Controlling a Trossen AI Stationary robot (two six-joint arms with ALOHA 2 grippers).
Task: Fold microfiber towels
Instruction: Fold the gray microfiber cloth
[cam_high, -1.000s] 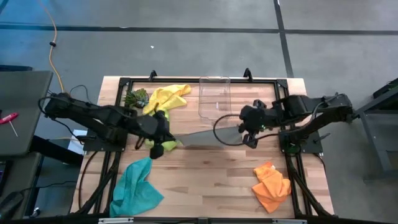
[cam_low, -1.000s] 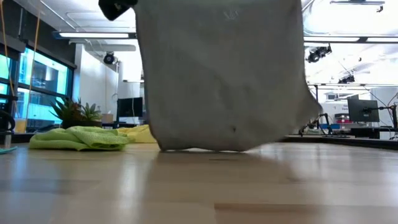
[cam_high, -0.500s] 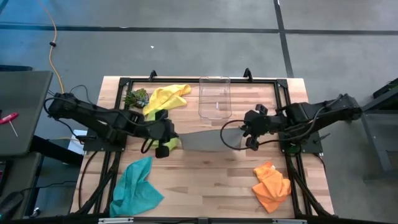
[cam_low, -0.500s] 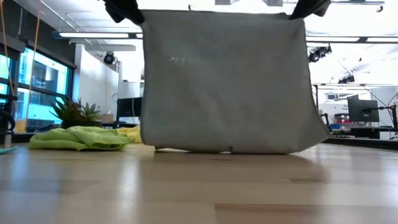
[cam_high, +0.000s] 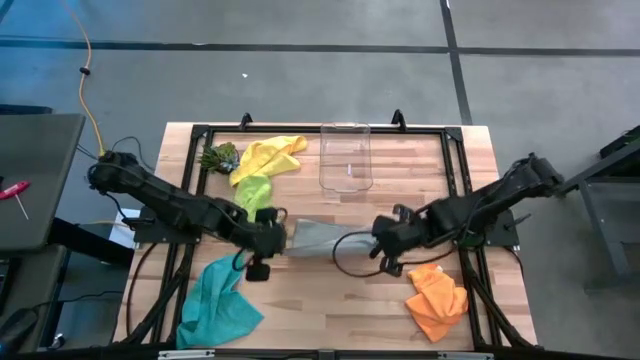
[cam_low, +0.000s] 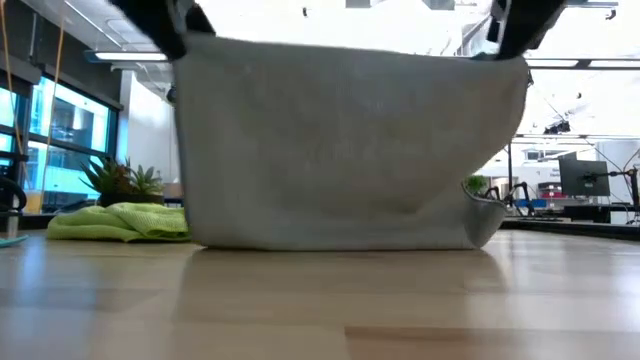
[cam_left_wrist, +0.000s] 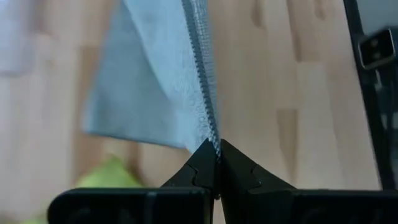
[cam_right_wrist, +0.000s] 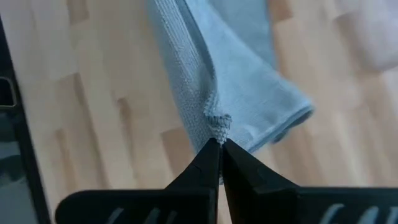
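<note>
Our left gripper (cam_left_wrist: 217, 155) is pinched tight on one top corner of the grey towel (cam_low: 340, 160), and our right gripper (cam_right_wrist: 219, 144) is clamped on the other corner. Between them the cloth hangs as a flat sheet over the middle of the table (cam_high: 330, 300), its bottom hem touching the wood, which we judge lets us lay it down smooth for folding. The lime green towel (cam_high: 254, 190) and yellow towel (cam_high: 270, 155) lie behind, the teal towel (cam_high: 215, 300) and orange towel (cam_high: 437, 298) nearer the front.
</note>
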